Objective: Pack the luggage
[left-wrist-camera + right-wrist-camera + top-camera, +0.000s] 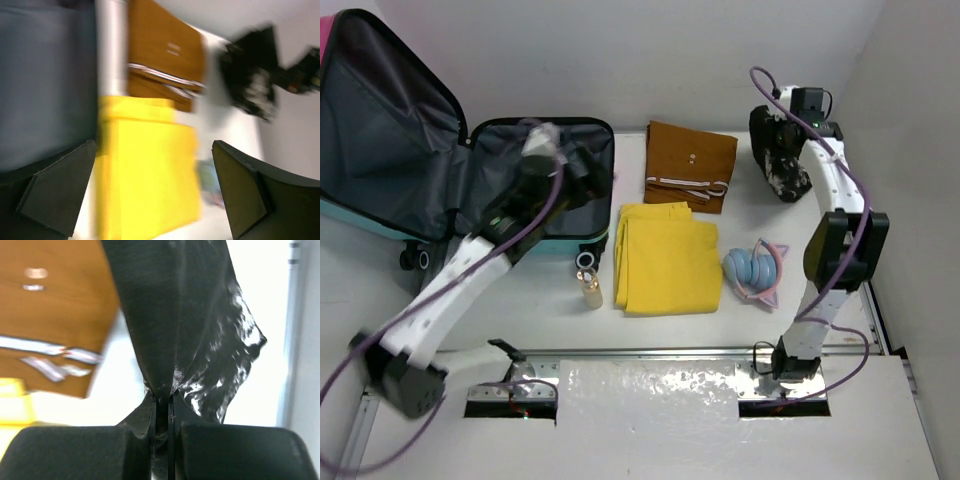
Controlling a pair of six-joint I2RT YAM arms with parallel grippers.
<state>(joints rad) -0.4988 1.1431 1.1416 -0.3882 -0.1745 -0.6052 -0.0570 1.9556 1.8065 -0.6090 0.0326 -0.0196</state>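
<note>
Top external view puts the luggage (380,130) at the upper left of the frame, lying open with its dark grey lining showing: lid to the left, the other half to its right. Your left gripper (552,150) hangs over that right half, blurred. In the left wrist view its fingers (60,185) stand wide apart with nothing between them.

Your right gripper (161,412) is at the upper right of the top view. Its wrist view shows the fingers pinched tight on a black cloth (190,315) with white patches, bunched at the far right of the table (740,215).

Between the arms you have a brown cloth (690,165) at upper centre and a yellow cloth (668,257) just below it. Headphones (752,270) lie right of the yellow cloth — pale blue, with ears. A bottle (589,285) stands left of it, just below the luggage.
</note>
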